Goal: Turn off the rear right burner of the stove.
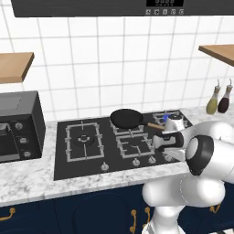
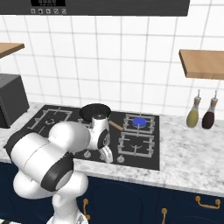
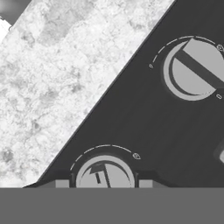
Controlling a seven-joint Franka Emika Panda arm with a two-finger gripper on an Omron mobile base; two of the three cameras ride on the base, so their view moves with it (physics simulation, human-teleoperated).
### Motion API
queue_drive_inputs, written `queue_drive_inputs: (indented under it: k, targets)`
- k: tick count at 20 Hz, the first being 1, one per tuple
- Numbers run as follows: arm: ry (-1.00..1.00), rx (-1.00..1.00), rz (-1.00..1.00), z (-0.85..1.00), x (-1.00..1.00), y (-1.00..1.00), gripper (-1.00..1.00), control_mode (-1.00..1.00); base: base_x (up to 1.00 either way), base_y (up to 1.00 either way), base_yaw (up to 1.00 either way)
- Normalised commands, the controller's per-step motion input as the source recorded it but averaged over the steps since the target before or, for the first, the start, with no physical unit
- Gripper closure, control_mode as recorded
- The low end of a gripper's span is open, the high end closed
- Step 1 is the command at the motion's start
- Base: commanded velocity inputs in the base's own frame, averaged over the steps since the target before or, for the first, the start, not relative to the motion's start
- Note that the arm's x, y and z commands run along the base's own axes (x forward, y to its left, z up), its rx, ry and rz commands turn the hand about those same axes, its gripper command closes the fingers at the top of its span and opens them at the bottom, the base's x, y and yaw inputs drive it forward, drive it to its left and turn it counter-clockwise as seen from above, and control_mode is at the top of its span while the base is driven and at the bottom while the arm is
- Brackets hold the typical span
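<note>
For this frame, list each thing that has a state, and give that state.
rear right burner: lit, blue flame showing
front right burner: no flame seen
left burner: no flame seen
frying pan: sits on a rear grate, looks empty
gripper: low over a silver knob, fingertips either side; grip unclear
oil bottles: upright on the counter

White square tiles [image 1: 114, 59] are covering the back wall above a marbled grey counter [image 2: 192, 144]. Navy cabinets [image 2: 183, 203] with brass handles are running below it. Wooden shelves [image 2: 203, 63] are hanging on the wall at both sides, and a dark hood [image 1: 119, 7] is sitting overhead. Even light is falling across everything.
</note>
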Motion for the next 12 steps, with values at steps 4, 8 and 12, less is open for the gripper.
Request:
queue_drive_inputs:
  k: [4,8,12]
  targets:
    - [0.00,0.00,0.00,-0.01,0.00,0.04,1.00,-1.00,0.00,0.00,0.00]
    - [0.00,0.00,0.00,0.00,0.00,0.00,1.00,-1.00,0.00,0.00,0.00]
    - [0.00,0.00,0.00,0.00,0.00,0.00,1.00,-1.00,0.00,0.00,0.00]
